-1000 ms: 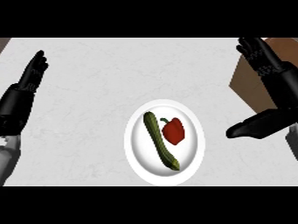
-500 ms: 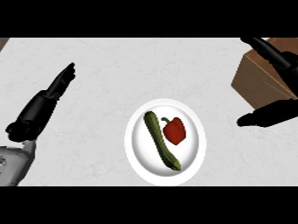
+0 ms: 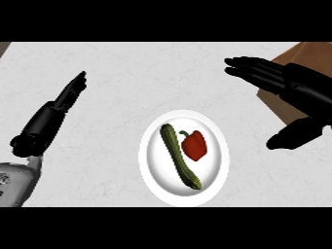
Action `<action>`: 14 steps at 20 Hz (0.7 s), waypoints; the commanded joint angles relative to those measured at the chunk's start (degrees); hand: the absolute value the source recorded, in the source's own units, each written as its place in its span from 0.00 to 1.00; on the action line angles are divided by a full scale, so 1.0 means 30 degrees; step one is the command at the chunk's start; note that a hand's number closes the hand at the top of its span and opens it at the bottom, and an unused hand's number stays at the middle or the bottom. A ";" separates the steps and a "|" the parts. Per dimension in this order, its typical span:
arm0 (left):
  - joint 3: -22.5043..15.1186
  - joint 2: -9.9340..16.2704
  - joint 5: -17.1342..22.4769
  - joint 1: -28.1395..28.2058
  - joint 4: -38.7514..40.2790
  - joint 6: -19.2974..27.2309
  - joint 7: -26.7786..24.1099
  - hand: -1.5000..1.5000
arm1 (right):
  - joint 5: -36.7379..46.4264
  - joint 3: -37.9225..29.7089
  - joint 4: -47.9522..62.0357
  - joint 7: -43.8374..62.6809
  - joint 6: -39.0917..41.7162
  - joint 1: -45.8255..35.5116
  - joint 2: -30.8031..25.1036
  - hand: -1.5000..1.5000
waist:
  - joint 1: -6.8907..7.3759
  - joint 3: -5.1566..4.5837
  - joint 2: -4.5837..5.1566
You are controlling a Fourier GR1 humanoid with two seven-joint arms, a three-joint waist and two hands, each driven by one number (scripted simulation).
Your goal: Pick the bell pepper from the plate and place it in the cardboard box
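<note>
With the right robot hand held released, the long green cucumber just beyond the red bell pepper could be grabbed instead.

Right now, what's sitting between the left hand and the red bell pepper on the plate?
In the head view, bare counter, then the plate's rim and a green zucchini separate the left hand from the bell pepper.

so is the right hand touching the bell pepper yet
Apart. The head view shows bare plate and counter between the open right hand and the bell pepper.
</note>
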 commanded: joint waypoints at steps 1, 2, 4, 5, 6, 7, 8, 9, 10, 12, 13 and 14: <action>-0.0207 -0.0278 -0.0288 0.0004 -0.0354 0.0103 0.0245 0.50 | 0.1801 0.2217 -0.2009 0.3027 0.2120 -0.1228 -0.0266 0.00 | -0.0046 -0.0022 -0.0103; -0.0299 -0.0047 -0.0154 0.0552 -0.0970 -0.0121 0.0642 0.50 | 0.2394 0.3175 -0.2602 0.3614 0.2387 -0.0941 0.0004 0.00 | 0.0056 -0.0016 -0.0151; 0.0059 -0.0115 -0.0110 0.0192 -0.0193 -0.0375 0.0107 0.50 | 0.2185 0.3306 -0.3911 0.6124 0.3578 -0.2030 0.0868 0.00 | -0.0128 -0.0021 -0.0087; 0.0360 0.0015 0.0033 0.0246 -0.0646 -0.0306 0.0652 0.50 | 0.2950 0.4053 -0.4516 0.6183 0.3395 -0.0971 0.1006 0.00 | -0.0159 0.0001 -0.0088; -0.0065 -0.0130 -0.0205 0.0283 -0.1129 -0.0210 0.0997 0.50 | 0.2964 0.4297 -0.3887 0.7019 0.4687 -0.2314 0.0998 0.00 | 0.0033 -0.0011 -0.0090; 0.0223 -0.0138 -0.0434 0.0203 -0.0378 -0.0133 0.0000 0.50 | 0.3566 0.4778 -0.4275 0.8530 0.4724 -0.2633 0.1769 0.00 | -0.0045 -0.0022 -0.0065; 0.0419 0.0126 0.0104 0.0462 -0.1495 -0.0555 0.1081 0.50 | 0.3398 0.4536 -0.5422 0.9232 0.5106 -0.1911 0.1706 0.00 | -0.0126 0.0003 -0.0109; -0.0108 -0.0604 -0.0811 0.0918 -0.0827 0.0249 0.0302 0.50 | 0.3455 0.4918 -0.6310 1.0171 0.5591 -0.1573 0.1849 0.00 | -0.0251 -0.0002 -0.0103; 0.0337 -0.0222 -0.0419 0.1202 -0.0946 -0.0409 -0.0388 0.50 | 0.3557 0.5146 -0.5319 1.1175 0.6045 -0.2566 0.3421 0.00 | -0.0019 -0.0005 -0.0045; 0.0149 -0.0826 -0.1035 0.0582 -0.0330 0.0056 -0.0327 0.50 | 0.3585 0.5430 -0.5254 1.2421 0.7224 -0.2784 0.4132 0.00 | -0.0108 -0.0001 -0.0022; 0.0552 -0.0560 -0.0769 0.0318 0.0689 -0.0535 -0.0852 0.50 | 0.4024 0.5943 -0.5881 1.3660 0.7123 -0.2185 0.4686 0.00 | -0.0226 -0.0003 -0.0018; -0.0127 -0.0922 -0.1172 0.0851 -0.1384 0.0110 0.0549 0.50 | 0.5064 0.7033 -0.6162 1.4111 0.6468 -0.1187 0.5288 0.00 | -0.0115 0.0017 -0.0061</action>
